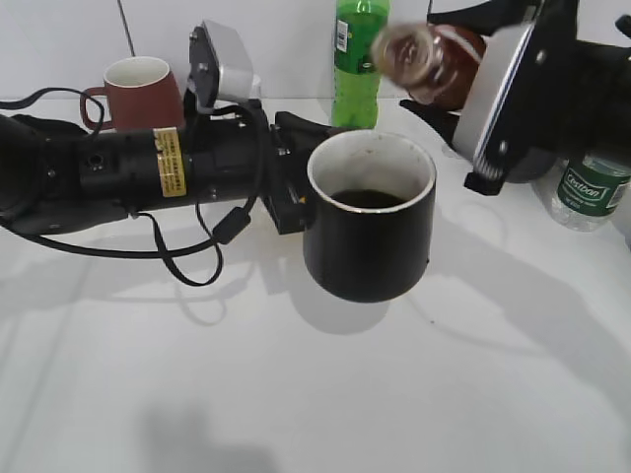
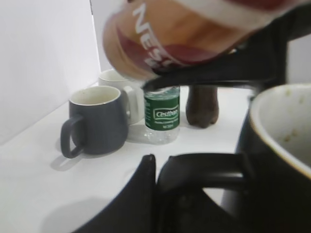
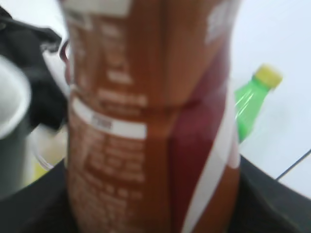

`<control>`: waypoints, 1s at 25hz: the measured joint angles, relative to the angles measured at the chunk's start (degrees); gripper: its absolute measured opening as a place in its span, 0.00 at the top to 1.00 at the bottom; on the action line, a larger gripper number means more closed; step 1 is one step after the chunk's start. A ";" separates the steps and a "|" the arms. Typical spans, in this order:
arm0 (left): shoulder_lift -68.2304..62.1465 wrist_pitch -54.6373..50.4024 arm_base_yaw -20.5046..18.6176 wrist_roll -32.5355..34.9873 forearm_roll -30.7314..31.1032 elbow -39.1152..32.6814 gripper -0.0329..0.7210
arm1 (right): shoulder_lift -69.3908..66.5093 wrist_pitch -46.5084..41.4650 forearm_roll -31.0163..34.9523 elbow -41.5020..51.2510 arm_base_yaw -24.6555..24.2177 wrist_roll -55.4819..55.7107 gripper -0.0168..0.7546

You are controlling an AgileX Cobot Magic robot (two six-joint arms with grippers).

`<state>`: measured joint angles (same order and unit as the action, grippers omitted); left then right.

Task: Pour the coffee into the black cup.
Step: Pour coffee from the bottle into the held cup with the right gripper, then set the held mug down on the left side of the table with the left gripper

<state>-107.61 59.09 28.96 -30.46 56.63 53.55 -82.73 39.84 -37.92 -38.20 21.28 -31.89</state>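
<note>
While both arms are raised over the white table point(image 1: 296, 394), the scene reads as follows.

Coffee bottle position: the coffee bottle point(image 1: 434, 61) is tilted, its open mouth toward the camera in the exterior view, above and to the right of the black cup point(image 1: 370, 219); the mouth is apart from the cup rim.
Right gripper: the right gripper point(image 1: 449, 103) is clamped around the body of the coffee bottle; in the right wrist view the label point(image 3: 150, 116) fills the frame between the dark jaws.
Black cup position: the cup is held off the table, upright, with dark liquid point(image 1: 367, 198) in its bottom.
Left gripper: the left gripper point(image 2: 194, 170) is closed on the cup's handle at the cup's left side.
Background items: maroon mug point(image 1: 138, 91) behind the left arm; green soda bottle point(image 1: 359, 61) at the back; water bottle point(image 1: 589, 192) at the right edge; dark grey mug point(image 2: 95, 120), white mug point(image 2: 119, 92) behind it.
Hidden or unclear: the bottle is motion-blurred in every view; no stream of liquid can be made out. The right fingertips show above and below the bottle. The cup handle is mostly covered by the left gripper. The water bottle's top is cut off by the right arm.
</note>
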 joint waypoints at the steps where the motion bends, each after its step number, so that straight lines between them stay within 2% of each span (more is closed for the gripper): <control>1: 0.00 0.06 -0.25 0.00 -0.23 0.00 0.91 | 0.00 0.00 -0.12 0.00 0.00 4.56 0.29; 5: 0.57 0.05 -2.28 0.12 -0.26 0.00 0.91 | 0.00 0.00 -0.16 0.00 0.00 23.82 0.29; 9: 2.67 0.35 -6.72 0.17 0.53 0.00 0.91 | 0.00 0.00 -0.16 0.00 0.00 36.40 0.29; 18: 6.72 2.62 -19.01 0.17 3.30 -5.13 0.91 | 0.00 0.04 -0.16 0.00 0.00 39.10 0.29; 25: 7.57 2.54 -25.57 0.91 1.49 -10.34 0.91 | 0.00 1.15 1.17 0.00 0.00 39.24 0.29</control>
<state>-100.04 61.63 3.39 -29.54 58.13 43.21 -82.73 40.99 -36.75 -38.20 21.28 7.35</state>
